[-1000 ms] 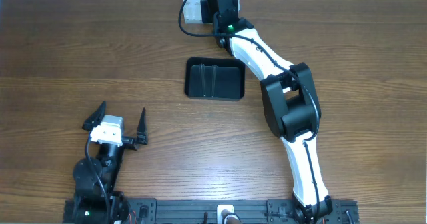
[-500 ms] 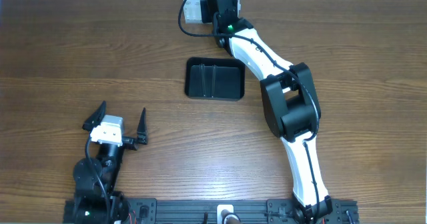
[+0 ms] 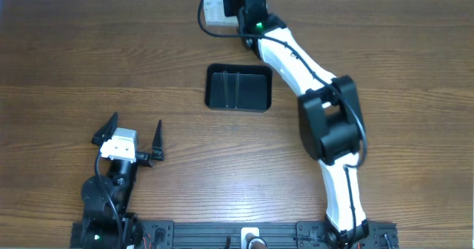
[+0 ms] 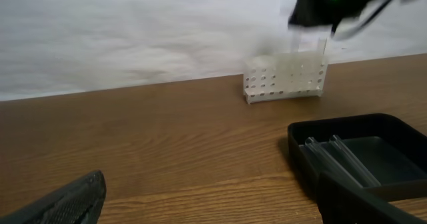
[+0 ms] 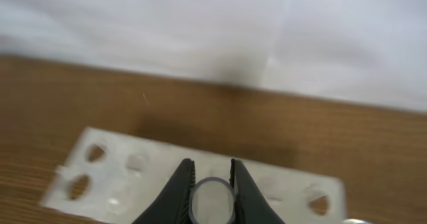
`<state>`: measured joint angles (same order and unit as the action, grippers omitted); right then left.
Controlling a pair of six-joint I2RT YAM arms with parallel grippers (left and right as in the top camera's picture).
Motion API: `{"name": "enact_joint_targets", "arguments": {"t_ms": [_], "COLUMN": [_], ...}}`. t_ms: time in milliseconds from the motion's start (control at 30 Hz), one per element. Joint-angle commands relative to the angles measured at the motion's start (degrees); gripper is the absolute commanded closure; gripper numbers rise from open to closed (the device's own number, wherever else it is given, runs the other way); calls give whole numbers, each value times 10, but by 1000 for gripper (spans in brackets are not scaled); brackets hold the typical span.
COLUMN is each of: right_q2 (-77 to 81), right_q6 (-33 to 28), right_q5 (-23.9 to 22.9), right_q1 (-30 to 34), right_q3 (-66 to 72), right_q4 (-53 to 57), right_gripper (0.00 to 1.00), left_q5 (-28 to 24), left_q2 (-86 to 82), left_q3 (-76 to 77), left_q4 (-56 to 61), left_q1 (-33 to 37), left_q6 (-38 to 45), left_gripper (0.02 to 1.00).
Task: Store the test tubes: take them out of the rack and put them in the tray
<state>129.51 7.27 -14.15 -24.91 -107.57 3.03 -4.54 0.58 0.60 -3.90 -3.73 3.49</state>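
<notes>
**Right arm shifts toward the far edge, tube in its pincer**

Since a second ago the right arm has stretched farther up the worktop (image 3: pixel 74 56), carrying its wrist closer to the far edge; the left arm has not stirred.

The right pincer (image 5: pixel 212 177) sits over the white test tube rack (image 3: pixel 215 8), which stands at the far edge, about midway along it. Its fingers are clenched on the mouth of a clear test tube (image 5: pixel 212 204), with the rack's holed top plate (image 5: pixel 120 177) lying just beneath. Whether the tube's lower end is still in a hole cannot be told.

The black tray (image 3: pixel 209 90) lies near the middle of the worktop, well apart from the rack on its near side. Two clear test tubes (image 3: pixel 224 88) lie side by side on its floor, also seen from the left wrist (image 4: pixel 320 154).

The left pincer (image 3: pixel 135 127) rests toward the near left corner, released, fingers spread wide and grasping nothing, far from both tray and rack.
</notes>
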Motion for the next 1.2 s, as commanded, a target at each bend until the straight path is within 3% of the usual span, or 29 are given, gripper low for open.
{"name": "enact_joint_targets", "arguments": {"t_ms": [33,200,333,533,633,733,1200], "right_q2": [-131,-202,-222,-193,-167,-130,-81], "right_q6": [-7,-2,48,107,120,132,159], "right_q5": [-14,-14,-2,141,213,245,252], "right_q1": [-4,-11,-25,-33,-33,-38,-44], "right_q3": [-15,-15,-15,-3,32,69,90], "right_q4": [3,82,220,410,425,405,430], "right_gripper": [908,917,917,939,952,947,969], "left_q5": [-6,-6,-6,-6,-6,-6,-6], "left_q2": [-2,-2,-2,-2,-2,-2,-2], "left_q3": [-3,-3,-3,-3,-3,-3,-3], "left_q4": [-2,-2,-2,-2,-2,-2,-2], "left_q1": [3,3,3,3,3,3,3], "left_q6": [6,6,6,6,6,6,6], "left_gripper": [20,18,18,18,18,20,18]}}
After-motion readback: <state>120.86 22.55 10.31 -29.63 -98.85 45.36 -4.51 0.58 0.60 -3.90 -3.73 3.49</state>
